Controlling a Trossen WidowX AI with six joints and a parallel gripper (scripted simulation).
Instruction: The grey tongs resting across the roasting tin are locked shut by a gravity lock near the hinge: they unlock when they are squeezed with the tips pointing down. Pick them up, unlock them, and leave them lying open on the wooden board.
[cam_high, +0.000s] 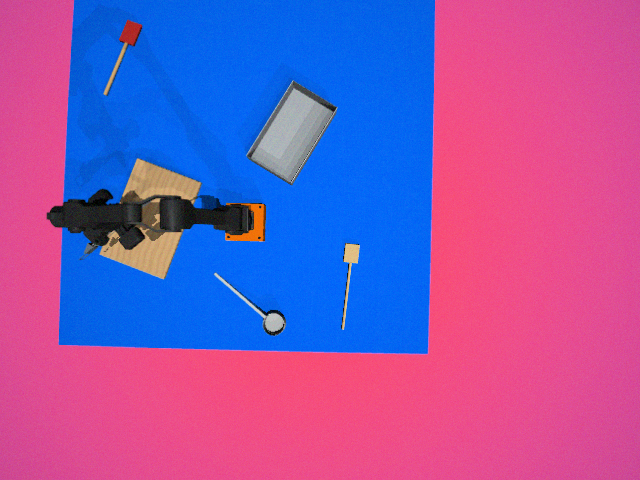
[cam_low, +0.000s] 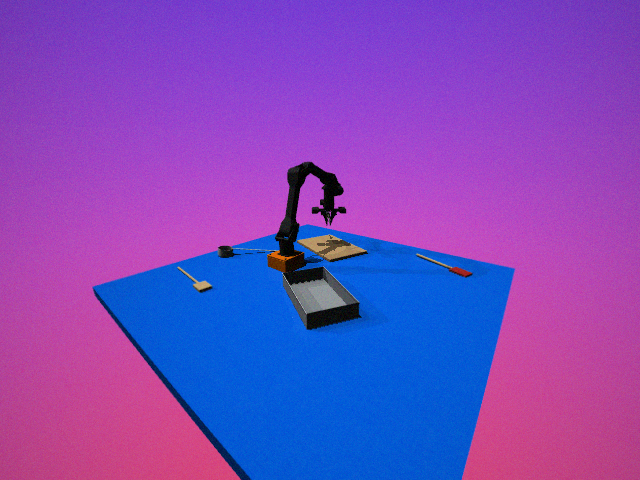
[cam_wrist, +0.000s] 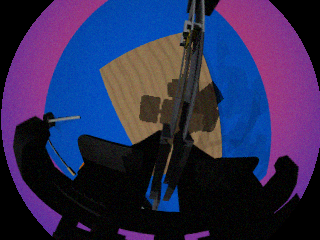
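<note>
My gripper (cam_wrist: 167, 135) is shut on the grey tongs (cam_wrist: 188, 67) and holds them high above the wooden board (cam_wrist: 160, 100), about level. In the wrist view the two arms run close together from my fingers to the hinge end near the board's far edge. From above, the arm reaches left over the wooden board (cam_high: 149, 224), and the tongs' hinge end shows just past the board's left edge. In the side view the gripper (cam_low: 328, 217) hangs well above the board (cam_low: 331, 246). The grey roasting tin (cam_high: 292, 131) stands empty.
A red spatula (cam_high: 122, 54) lies at the far left corner. A wooden spatula (cam_high: 348, 281) and a metal ladle (cam_high: 253, 307) lie on the near side. The orange arm base (cam_high: 247, 222) sits right of the board.
</note>
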